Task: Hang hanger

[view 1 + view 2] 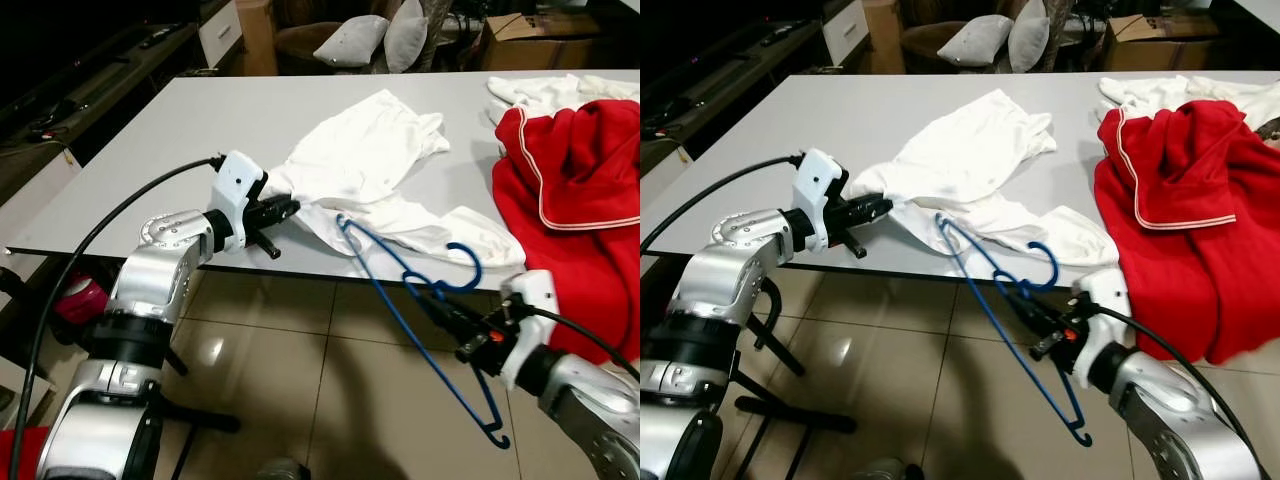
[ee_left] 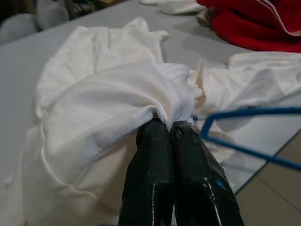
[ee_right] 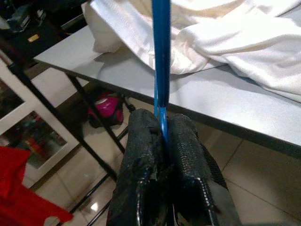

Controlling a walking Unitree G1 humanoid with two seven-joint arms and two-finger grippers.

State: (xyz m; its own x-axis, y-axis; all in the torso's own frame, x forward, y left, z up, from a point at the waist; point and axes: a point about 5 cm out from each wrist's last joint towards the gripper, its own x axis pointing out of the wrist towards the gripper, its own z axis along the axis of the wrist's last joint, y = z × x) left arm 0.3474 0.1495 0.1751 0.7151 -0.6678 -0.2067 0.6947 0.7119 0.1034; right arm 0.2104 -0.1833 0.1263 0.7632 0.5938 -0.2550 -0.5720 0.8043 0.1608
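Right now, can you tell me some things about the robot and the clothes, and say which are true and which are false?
1. The right gripper is shut on the blue hanger. True.
2. The left gripper is open and holds nothing. False: it is pinched shut on the white shirt.
3. The red garment lies on the floor. False: it lies on the table, draping over the near edge.
4. One end of the hanger reaches over the table edge by the white shirt. True.
5. The hanger is green. False: it is blue.
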